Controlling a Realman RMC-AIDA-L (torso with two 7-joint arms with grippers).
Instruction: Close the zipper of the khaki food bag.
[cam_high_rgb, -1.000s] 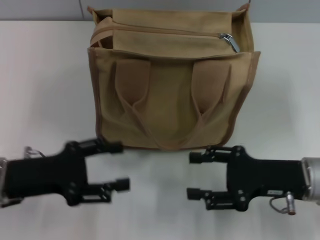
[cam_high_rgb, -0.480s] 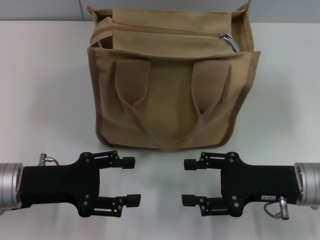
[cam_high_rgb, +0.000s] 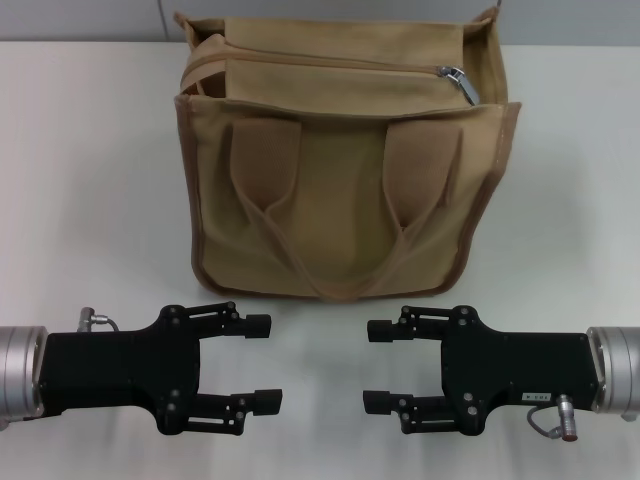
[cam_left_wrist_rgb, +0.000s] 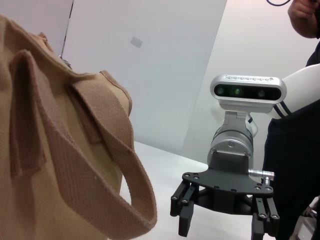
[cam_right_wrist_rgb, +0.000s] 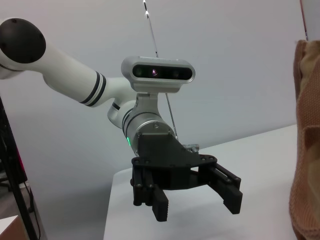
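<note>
The khaki food bag (cam_high_rgb: 340, 190) stands upright at the middle back of the white table, its two handles hanging down its front. The zipper (cam_high_rgb: 320, 64) runs along its top, and the silver pull tab (cam_high_rgb: 459, 83) lies at the bag's right end. My left gripper (cam_high_rgb: 262, 362) is open and empty, low over the table in front of the bag's left half. My right gripper (cam_high_rgb: 377, 365) is open and empty in front of the bag's right half. The two grippers face each other, apart from the bag. The left wrist view shows the bag's front (cam_left_wrist_rgb: 45, 150) and the right gripper (cam_left_wrist_rgb: 225, 222).
The white table (cam_high_rgb: 90, 180) extends on both sides of the bag and between the grippers. A grey wall runs behind the bag. The right wrist view shows the left gripper (cam_right_wrist_rgb: 197, 205) and an edge of the bag (cam_right_wrist_rgb: 307, 150).
Since one second ago, both grippers have drawn back toward the table's near edge, the left one more. Over the last half second nothing has moved.
</note>
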